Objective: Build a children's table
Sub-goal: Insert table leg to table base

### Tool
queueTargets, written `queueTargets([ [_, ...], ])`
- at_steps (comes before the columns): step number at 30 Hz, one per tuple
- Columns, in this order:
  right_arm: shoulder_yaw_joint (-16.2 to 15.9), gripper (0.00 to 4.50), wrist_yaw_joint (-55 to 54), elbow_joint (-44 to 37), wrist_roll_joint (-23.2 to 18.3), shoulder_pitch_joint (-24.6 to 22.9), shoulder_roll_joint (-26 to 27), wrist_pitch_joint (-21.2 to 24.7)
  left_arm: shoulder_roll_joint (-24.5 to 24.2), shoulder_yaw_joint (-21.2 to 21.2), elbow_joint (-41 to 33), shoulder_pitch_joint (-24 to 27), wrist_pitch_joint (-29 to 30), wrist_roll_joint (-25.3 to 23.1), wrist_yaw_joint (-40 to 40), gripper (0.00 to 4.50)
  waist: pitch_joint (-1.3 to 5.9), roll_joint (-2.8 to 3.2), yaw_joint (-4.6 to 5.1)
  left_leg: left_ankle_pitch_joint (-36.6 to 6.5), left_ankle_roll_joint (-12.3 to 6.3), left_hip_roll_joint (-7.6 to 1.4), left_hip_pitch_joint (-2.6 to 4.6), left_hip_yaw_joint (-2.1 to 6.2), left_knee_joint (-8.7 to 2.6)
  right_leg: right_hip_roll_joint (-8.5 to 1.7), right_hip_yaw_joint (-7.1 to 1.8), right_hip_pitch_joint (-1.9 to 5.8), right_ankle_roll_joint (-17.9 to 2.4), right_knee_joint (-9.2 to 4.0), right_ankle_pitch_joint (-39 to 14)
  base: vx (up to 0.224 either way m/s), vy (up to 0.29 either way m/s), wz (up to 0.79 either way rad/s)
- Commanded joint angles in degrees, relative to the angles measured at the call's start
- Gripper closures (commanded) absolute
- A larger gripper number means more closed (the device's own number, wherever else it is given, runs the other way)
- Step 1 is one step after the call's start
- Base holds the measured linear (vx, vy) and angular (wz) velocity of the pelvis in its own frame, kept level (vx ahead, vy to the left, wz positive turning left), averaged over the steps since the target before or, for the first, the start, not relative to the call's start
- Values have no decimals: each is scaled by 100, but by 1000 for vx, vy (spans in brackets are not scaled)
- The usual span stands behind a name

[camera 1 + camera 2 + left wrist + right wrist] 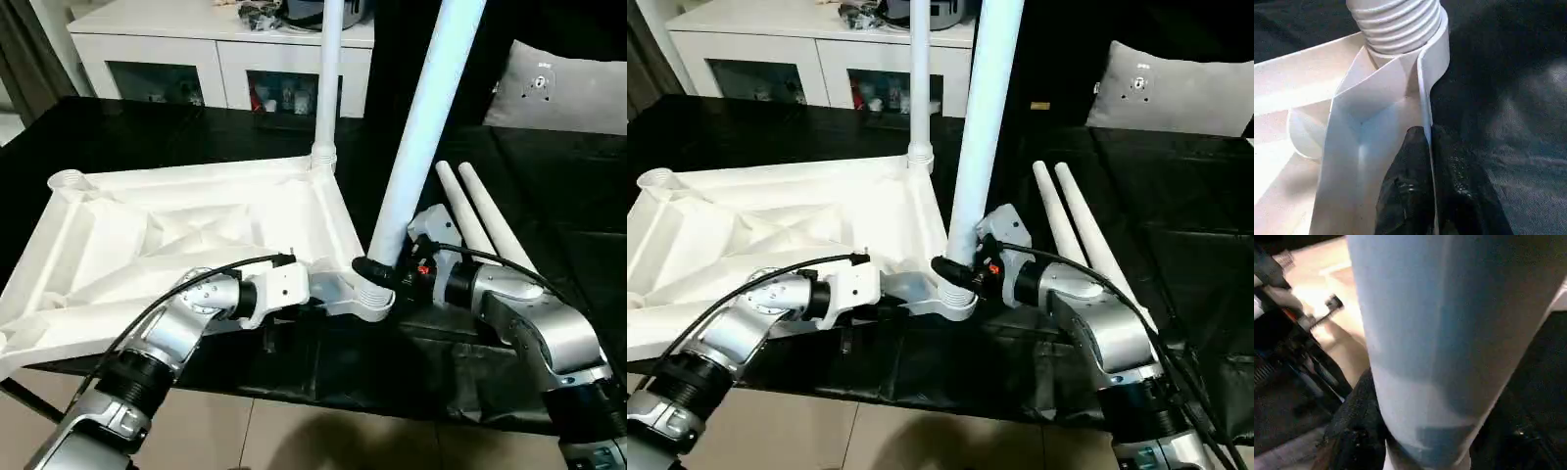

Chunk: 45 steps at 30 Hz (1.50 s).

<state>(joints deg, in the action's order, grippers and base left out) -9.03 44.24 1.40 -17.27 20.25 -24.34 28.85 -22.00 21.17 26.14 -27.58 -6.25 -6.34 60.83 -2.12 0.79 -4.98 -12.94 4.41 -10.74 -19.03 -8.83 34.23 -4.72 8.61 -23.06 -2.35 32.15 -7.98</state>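
In the left eye view we see the tabletop (pixel 186 245) lying upside down, ribbed underside up, across the left and centre of the frame on the black-covered work table (pixel 549 186). One leg (pixel 328 88) stands upright in the far corner socket at upper centre, and a second leg (pixel 421 127) leans up and to the right from the near corner socket (pixel 370 294) at lower centre. Our right gripper (pixel 377 272) reaches in from the right and is clamped around the base of that leaning leg, just above the socket. Our left gripper (pixel 318 289) comes in from the lower left to the tabletop's near edge, just left of the same socket. Two loose legs (pixel 485 220) lie side by side on the black cover at centre right, behind our right forearm. In the left wrist view our left gripper (pixel 1430 181) has its black fingers (pixel 1405 191) pressed together on the thin white edge wall of the tabletop (pixel 1342 147), with the threaded socket collar straight beyond them. In the right wrist view the leaning leg (pixel 1449 333) sits between our right gripper's fingers (pixel 1354 426), one dark finger lying against its side at the lower left of the frame.
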Motion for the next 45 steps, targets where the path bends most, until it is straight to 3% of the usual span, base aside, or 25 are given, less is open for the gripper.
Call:
queueTargets([
  [1,9,263,-4,69,27,58,-34,133,-45,42,94,9,-159,2,33,450,343,-114,-7,-530,-343,-217,-71,16,-394,-453,-351,352,-129,-421,-2480,0,0,0],
  [9,52,263,89,180,-35,-2,7,100,-36,17,276,-56,-260,-92,-142,450,327,-119,-5,-641,-320,-200,-63,6,-393,-458,-335,345,-56,-466,-2733,0,0,0],
  [10,57,263,100,195,-53,-1,16,109,-40,18,270,-50,-267,-75,-109,450,328,-83,-9,-645,-308,-200,-59,12,-394,-456,-330,343,-44,-468,-2743,0,0,0],
  [11,71,263,138,250,-104,13,40,141,-52,28,246,-34,-278,-20,1,450,329,-94,-2,-649,-310,-204,-62,11,-395,-452,-332,343,-36,-474,-2726,0,0,0],
  [24,358,263,409,1154,-449,263,197,286,-77,102,268,-90,-334,54,292,450,355,-88,-3,-524,-342,-232,-69,13,-392,-460,-349,366,-320,-396,-2309,0,0,0],
  [31,684,264,476,1494,-709,-1,343,251,-58,50,275,-74,-342,54,207,450,362,-61,-20,-538,-329,-246,-59,15,-394,-471,-351,363,-364,-396,-2285,0,0,0],
  [34,713,264,496,1483,-733,-89,359,173,-50,43,290,-76,-359,43,171,450,360,-81,-17,-555,-322,-240,-65,9,-396,-470,-349,369,-371,-396,-2273,0,0,0],
  [35,738,264,497,1436,-719,-235,374,-12,-40,37,314,-80,-369,36,143,450,360,-34,-30,-579,-312,-237,-57,10,-395,-474,-348,362,-356,-405,-2315,0,0,0],
  [37,733,264,487,1376,-629,-394,365,-305,-26,29,345,-86,-381,34,110,450,358,-73,-27,-648,-302,-230,-63,8,-401,-468,-340,366,-291,-427,-2400,0,0,0],
  [38,716,264,472,1346,-568,-453,355,-432,-23,24,355,-87,-382,37,103,450,361,-6,-39,-666,-292,-228,-57,16,-402,-470,-337,365,-297,-424,-2402,0,0,0],
  [39,665,264,455,1282,-461,-528,321,-574,-23,22,359,-85,-381,45,108,450,357,-48,-22,-698,-304,-222,-62,6,-400,-454,-331,362,-264,-444,-2424,0,0,0],
  [41,567,264,395,1224,-272,-577,260,-720,-23,20,365,-84,-385,46,109,450,357,18,-30,-736,-287,-218,-54,16,-403,-454,-322,360,-248,-451,-2483,0,0,0],
  [42,567,264,395,1224,-272,-577,260,-720,-23,20,365,-84,-385,46,109,450,357,0,-20,-750,-281,-221,-57,12,-400,-444,-321,359,-230,-463,-2484,0,0,0],
  [44,68,264,353,1000,393,-666,-67,-1118,-22,44,377,-79,-388,27,131,450,354,-9,-12,-777,-259,-208,-65,12,-403,-433,-313,368,-183,-464,-2486,0,0,0],
  [45,-3,264,364,974,473,-670,-113,-1158,-22,48,378,-79,-389,25,136,450,354,-8,-20,-782,-251,-209,-65,15,-400,-435,-315,373,-149,-462,-2517,0,0,0],
])
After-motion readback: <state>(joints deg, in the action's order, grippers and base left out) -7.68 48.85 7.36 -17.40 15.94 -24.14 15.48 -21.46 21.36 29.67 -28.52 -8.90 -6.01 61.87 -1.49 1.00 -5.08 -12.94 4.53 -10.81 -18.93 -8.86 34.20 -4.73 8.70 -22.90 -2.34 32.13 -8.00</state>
